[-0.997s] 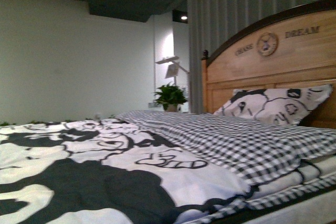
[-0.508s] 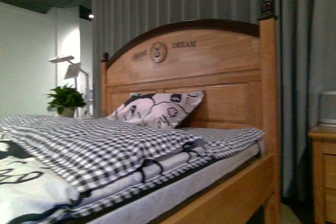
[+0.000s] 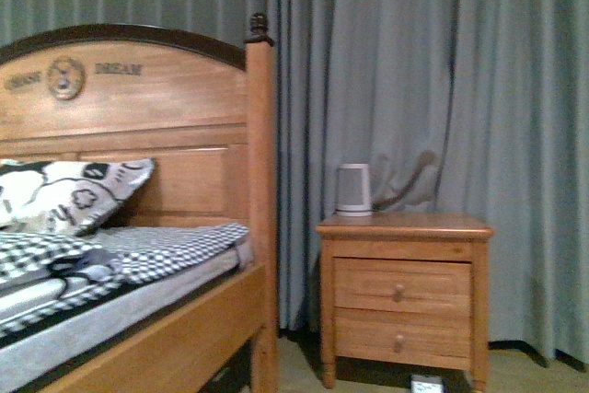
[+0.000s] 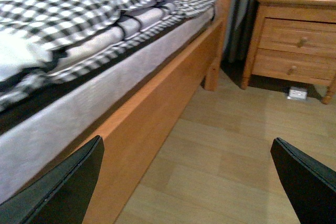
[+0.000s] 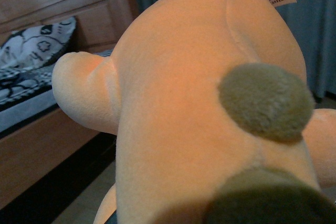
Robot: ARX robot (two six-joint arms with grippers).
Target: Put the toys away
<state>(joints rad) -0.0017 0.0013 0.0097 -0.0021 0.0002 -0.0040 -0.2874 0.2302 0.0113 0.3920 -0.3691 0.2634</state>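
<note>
Plush toy (image 5: pixel 199 103) fills the right wrist view, pressed close, body running away from the camera; right tool hidden, grip can't be told. Left tool (image 4: pixel 186 150) spread apart, empty, beside the bed (image 4: pixel 157 103).

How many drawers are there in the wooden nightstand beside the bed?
2. The upper drawer is just under the top of the nightstand, and the lower drawer is directly below it. Both are closed, and no other drawer shows.
</note>
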